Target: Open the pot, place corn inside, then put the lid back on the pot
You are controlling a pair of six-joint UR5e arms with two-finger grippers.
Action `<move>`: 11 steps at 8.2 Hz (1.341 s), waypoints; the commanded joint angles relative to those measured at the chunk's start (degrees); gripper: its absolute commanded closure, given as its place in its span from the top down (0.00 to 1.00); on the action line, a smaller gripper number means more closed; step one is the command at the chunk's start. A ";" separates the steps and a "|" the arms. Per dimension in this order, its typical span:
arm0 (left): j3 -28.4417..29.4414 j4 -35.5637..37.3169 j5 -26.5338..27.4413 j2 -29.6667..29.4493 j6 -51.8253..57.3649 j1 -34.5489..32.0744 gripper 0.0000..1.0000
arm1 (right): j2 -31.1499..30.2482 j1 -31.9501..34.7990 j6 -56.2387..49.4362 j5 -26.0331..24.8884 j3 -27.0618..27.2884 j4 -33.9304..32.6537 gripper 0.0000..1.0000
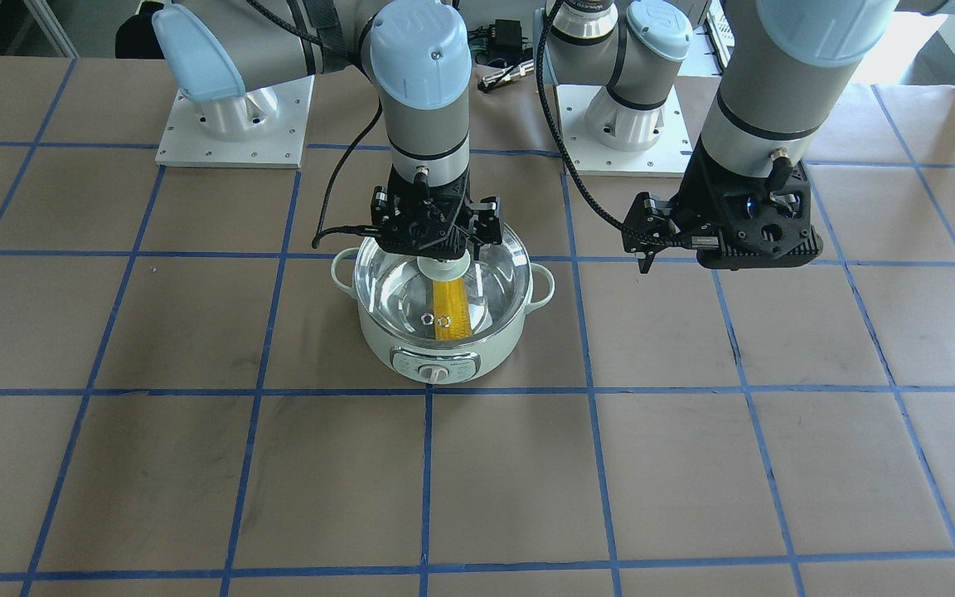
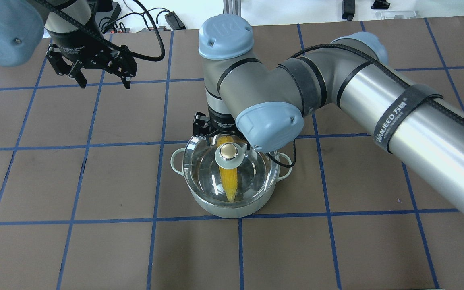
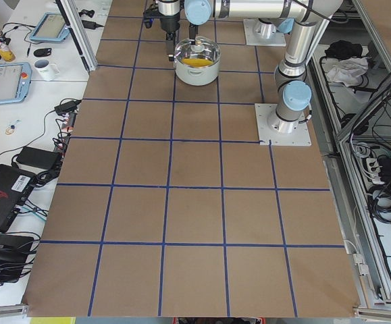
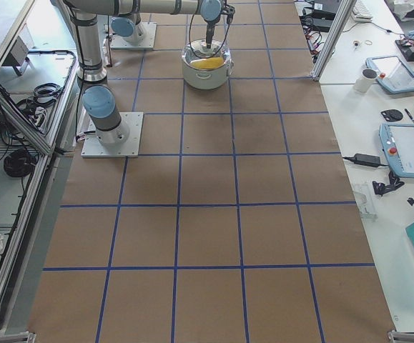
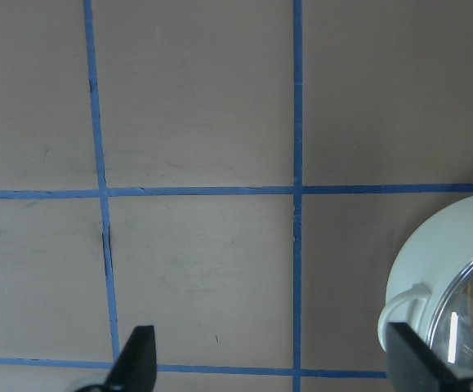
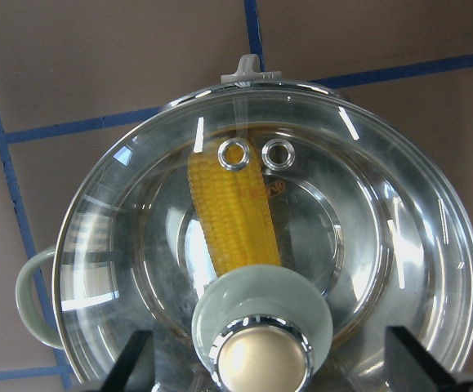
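Note:
The pale green pot (image 1: 436, 352) stands on the table with the glass lid (image 1: 494, 278) seated on it. The yellow corn (image 1: 450, 311) lies inside, seen through the glass, also in the overhead view (image 2: 230, 183). My right gripper (image 6: 270, 359) hangs straight over the lid, open, its fingers well apart on either side of the knob (image 2: 228, 152) and not touching it. My left gripper (image 2: 105, 82) is open and empty, above bare table to the pot's side; its wrist view shows only the pot's edge and handle (image 5: 399, 314).
Two arm base plates (image 1: 233, 124) (image 1: 618, 133) sit at the robot's side of the table, with cables (image 1: 502, 37) behind them. Blue tape lines grid the brown table (image 1: 196, 464). A bench with tablets (image 4: 407, 146) and a mug (image 4: 367, 78) stands along the side opposite the arm bases.

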 commanded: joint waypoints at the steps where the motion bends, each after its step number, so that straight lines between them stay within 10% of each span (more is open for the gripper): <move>1: 0.00 -0.99 -0.20 0.17 -0.14 0.00 1.00 | -5.86 -5.43 -7.06 -2.04 -0.50 0.14 1.00; 5: 0.18 -0.55 -0.90 0.08 -0.49 0.00 1.00 | -11.50 -21.87 -23.93 -2.14 -3.21 10.83 1.00; 11: -1.75 -1.96 -6.18 4.39 -1.02 -0.09 1.00 | -13.44 -23.13 -27.06 -2.49 -3.84 14.12 1.00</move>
